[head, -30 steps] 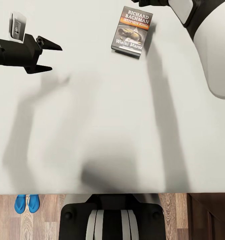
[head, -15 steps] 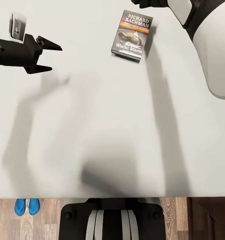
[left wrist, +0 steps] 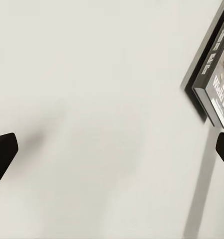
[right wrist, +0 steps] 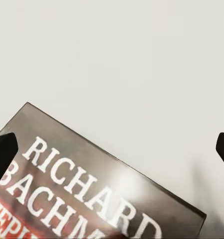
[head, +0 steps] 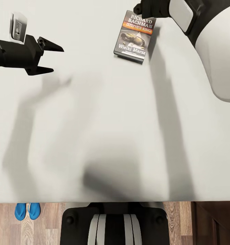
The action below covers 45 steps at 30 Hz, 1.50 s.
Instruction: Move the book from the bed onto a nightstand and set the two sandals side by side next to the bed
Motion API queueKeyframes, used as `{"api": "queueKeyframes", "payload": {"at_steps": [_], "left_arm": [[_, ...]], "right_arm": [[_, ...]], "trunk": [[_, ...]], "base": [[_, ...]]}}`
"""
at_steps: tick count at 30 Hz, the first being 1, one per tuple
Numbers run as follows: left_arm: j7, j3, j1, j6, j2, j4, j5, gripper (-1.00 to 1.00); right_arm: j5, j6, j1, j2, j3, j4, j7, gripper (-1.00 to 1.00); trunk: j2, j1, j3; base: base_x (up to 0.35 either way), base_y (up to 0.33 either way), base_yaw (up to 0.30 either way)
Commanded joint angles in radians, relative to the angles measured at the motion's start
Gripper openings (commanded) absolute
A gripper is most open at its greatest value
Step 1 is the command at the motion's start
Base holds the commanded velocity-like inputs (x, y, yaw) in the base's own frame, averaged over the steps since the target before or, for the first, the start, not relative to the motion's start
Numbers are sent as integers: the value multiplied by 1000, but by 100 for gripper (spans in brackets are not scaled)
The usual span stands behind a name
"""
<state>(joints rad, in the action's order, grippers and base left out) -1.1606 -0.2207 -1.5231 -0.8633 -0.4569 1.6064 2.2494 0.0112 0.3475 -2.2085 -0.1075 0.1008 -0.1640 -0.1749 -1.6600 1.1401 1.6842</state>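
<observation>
Right gripper (head: 142,8) hangs with fingers spread wide above the top edge of the thin dark paperback book (head: 134,35).

White "Richard Bachman" lettering and an orange band mark its cover (it lies flat on the pale grey-white mattress of the bed (head: 94,119), well in from the near edge). Left gripper (head: 52,59) hovers open over bare mattress, well apart from the book. Two bright blue flip-flop sandals (head: 27,211) lie together on the wood-plank floor (head: 43,224) just beside the bed's near edge.
</observation>
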Motion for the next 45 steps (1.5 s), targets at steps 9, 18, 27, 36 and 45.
{"api": "queueKeyframes", "payload": {"at_steps": [9, 18, 27, 36, 45], "left_arm": [[-10, -1, 0, -2, -1, 1, 9, 100], [-10, -2, 3, -2, -2, 1, 9, 100], [-10, -2, 4, -2, -2, 1, 9, 100], [-10, -2, 4, -2, -2, 1, 9, 100], [-10, -2, 4, -2, -2, 1, 9, 100]], "right_arm": [[-3, 1, 8, 4, 2, 3, -29, 100], [-3, 1, 9, 6, 2, 2, -96, 100], [-1, 1, 9, 7, 3, 2, -150, 100], [1, 2, 16, 9, 4, 3, -165, 100], [1, 4, 20, 8, 8, 2, -171, 100]], "trunk": [[0, 0, 0], [0, 0, 0], [0, 0, 0], [0, 0, 0], [0, 0, 0]], "base": [[0, 0, 0], [0, 0, 0], [0, 0, 0], [0, 0, 0], [0, 0, 0]]}}
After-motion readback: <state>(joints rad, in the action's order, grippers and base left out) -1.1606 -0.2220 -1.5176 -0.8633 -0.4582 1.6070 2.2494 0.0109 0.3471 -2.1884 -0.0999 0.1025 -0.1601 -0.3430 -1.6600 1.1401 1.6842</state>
